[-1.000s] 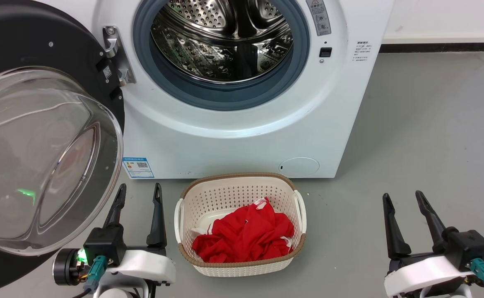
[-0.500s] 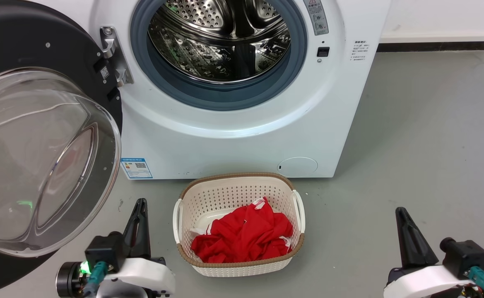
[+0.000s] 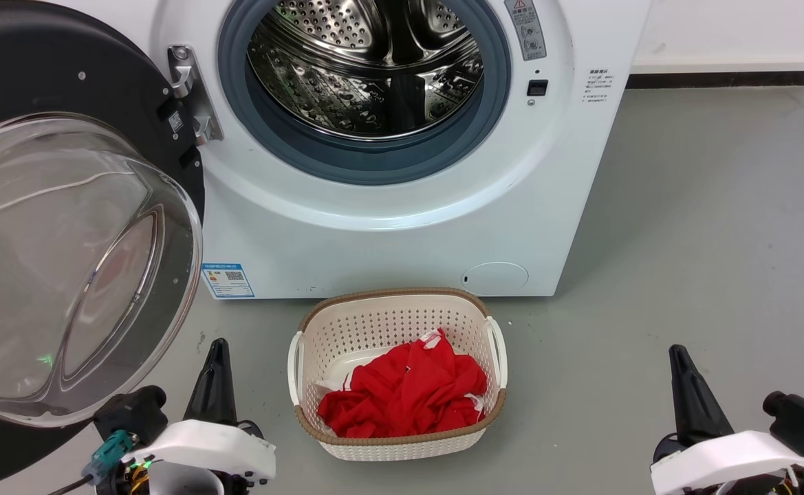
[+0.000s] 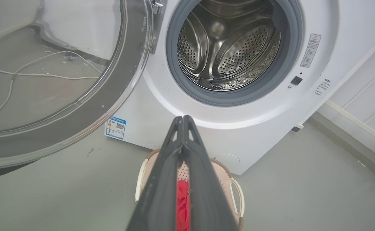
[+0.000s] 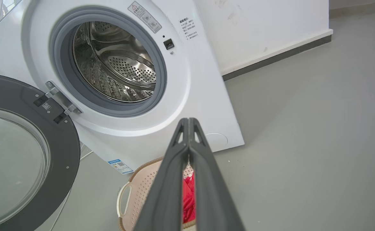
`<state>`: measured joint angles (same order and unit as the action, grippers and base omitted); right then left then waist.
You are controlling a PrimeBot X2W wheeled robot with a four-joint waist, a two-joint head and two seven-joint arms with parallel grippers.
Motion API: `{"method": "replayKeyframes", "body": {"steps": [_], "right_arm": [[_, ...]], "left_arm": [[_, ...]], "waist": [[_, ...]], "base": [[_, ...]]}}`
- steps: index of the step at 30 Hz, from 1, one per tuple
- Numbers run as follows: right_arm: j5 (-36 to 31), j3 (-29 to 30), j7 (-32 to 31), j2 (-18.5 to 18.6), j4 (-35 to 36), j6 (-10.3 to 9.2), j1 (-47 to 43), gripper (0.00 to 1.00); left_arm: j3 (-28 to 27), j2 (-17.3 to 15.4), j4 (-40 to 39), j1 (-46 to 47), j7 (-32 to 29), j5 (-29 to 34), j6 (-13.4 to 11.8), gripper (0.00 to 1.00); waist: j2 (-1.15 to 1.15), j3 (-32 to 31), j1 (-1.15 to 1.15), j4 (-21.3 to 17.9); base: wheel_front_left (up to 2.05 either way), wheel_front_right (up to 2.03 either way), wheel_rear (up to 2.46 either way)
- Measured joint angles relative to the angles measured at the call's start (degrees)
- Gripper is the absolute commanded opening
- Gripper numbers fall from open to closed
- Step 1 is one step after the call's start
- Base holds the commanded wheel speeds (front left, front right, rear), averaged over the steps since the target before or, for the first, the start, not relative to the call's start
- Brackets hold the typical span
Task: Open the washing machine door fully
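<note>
The washing machine door [image 3: 64, 227] stands swung out on its hinge [image 3: 188, 89] at the left, well apart from the drum [image 3: 367, 69] of the washing machine [image 3: 374, 234]. For any last swing, I'd push its black rim, not the glass. Your left pincer [image 3: 217, 357] and right pincer [image 3: 680, 361] are pressed together, empty, flanking the basket [image 3: 395, 294] on the grey floor [image 3: 704, 227].

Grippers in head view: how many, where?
2. Left gripper at lower left, between the door and the basket. Right gripper at lower right, over the floor right of the basket. Both shut, empty.
</note>
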<state>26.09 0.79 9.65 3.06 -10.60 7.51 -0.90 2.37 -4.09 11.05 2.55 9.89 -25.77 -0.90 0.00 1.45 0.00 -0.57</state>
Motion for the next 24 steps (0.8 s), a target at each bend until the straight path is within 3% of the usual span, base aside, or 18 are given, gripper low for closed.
{"method": "replayKeyframes", "body": {"steps": [24], "right_arm": [[21.42, 1.16, -4.71, 0.30, -0.96, 0.00, 2.30, 0.00]], "left_arm": [[-2.78, 0.46, 0.86, 0.85, -5.21, -21.05, 2.52, 0.00]], "waist": [[0.00, -0.28, 0.00, 0.13]], "base": [[0.00, 0.00, 0.00]]}}
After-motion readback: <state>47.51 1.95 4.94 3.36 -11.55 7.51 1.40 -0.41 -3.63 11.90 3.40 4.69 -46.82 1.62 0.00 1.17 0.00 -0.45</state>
